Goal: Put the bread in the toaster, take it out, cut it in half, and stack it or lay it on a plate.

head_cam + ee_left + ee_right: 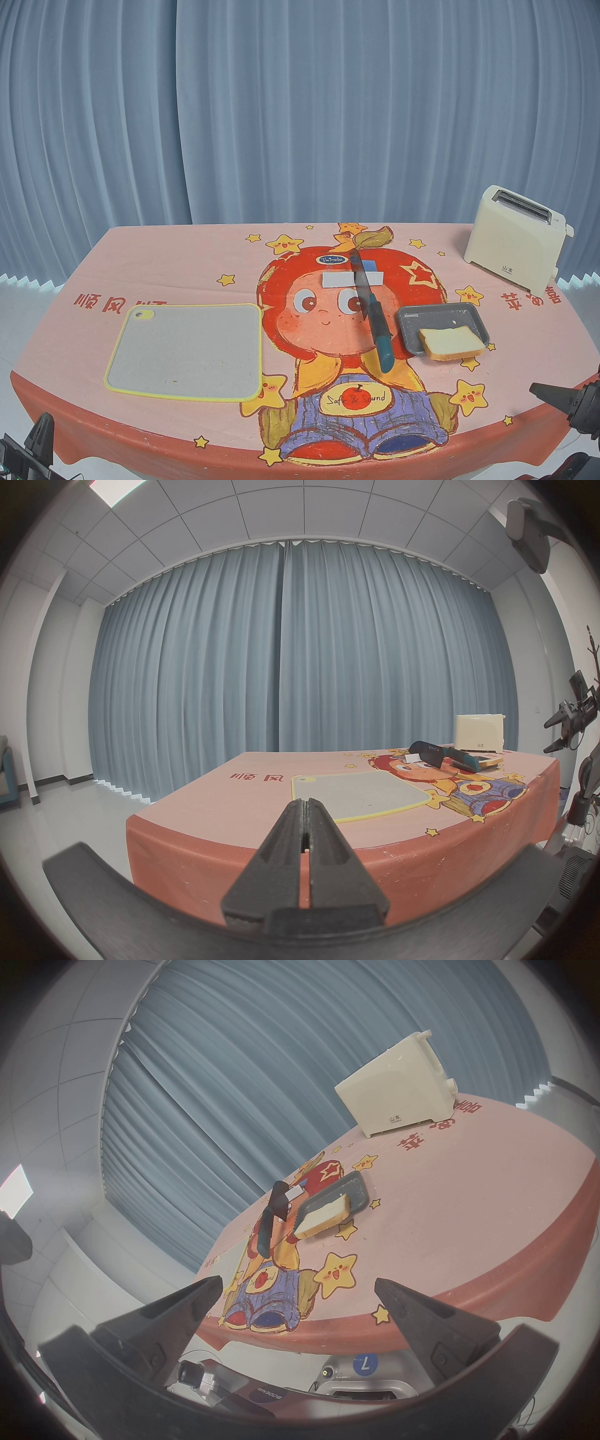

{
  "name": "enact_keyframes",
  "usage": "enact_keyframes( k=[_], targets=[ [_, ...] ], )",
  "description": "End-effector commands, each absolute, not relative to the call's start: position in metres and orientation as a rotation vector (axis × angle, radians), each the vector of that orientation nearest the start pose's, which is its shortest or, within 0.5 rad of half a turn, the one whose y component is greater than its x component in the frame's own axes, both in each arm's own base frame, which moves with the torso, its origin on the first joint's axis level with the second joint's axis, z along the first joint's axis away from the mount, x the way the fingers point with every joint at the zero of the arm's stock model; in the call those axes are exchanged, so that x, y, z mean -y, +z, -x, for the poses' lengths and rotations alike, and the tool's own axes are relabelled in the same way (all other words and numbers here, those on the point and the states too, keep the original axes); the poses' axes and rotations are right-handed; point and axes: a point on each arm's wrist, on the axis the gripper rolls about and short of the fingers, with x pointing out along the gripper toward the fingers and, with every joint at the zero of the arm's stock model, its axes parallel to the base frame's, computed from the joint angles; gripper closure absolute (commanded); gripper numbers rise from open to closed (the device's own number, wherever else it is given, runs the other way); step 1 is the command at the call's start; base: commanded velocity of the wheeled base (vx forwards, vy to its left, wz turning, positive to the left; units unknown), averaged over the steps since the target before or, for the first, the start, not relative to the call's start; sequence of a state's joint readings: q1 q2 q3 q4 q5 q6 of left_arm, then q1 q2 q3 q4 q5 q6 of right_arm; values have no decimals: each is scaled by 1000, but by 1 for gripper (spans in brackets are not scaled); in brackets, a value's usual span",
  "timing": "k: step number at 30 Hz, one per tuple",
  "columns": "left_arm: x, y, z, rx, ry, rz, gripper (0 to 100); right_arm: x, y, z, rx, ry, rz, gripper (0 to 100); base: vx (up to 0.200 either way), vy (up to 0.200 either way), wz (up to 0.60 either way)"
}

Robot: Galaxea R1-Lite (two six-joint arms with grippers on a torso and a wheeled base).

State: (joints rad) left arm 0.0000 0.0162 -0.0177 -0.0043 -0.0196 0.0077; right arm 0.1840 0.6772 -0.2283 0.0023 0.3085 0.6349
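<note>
A slice of bread [451,342] lies on the near edge of a grey tray [437,315], right of the table's middle. The cream toaster [517,237] stands at the back right, slots up. A knife [374,315] with a teal handle lies just left of the tray. A grey cutting board [181,351] with a yellow rim lies at the left. My left gripper [304,805] hangs shut and empty off the table's front left edge. Off the front right edge, my right gripper [297,1282] is open and empty, with the bread [322,1215] and toaster [397,1085] beyond it.
A pink cartoon cloth covers the table [187,262], with bare room between the board and the knife. A small white and blue tag [350,277] lies under the knife blade. Blue curtains hang behind the table.
</note>
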Motion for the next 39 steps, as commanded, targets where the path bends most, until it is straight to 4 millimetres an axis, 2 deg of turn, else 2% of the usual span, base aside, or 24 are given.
enact_keyframes(
  k=[1,6,14,22,29,39],
  targets=[
    [0,76,23,5,-20,-8,100,-18,136,-53,-634,335,-650,0,0,0,0],
    [0,76,23,5,-20,-8,100,-23,141,-64,-653,351,-690,0,0,0,0],
    [0,76,23,5,-20,-8,100,-29,136,-77,-734,352,-686,0,0,0,0],
    [0,76,23,5,-20,-8,100,-33,139,-90,-708,365,-691,0,0,0,0],
    [0,76,23,5,-20,-8,100,-37,137,-101,-762,343,-723,0,0,0,0],
    [0,76,23,5,-20,-8,100,-45,139,-107,-816,347,-793,0,0,0,0]
  ],
)
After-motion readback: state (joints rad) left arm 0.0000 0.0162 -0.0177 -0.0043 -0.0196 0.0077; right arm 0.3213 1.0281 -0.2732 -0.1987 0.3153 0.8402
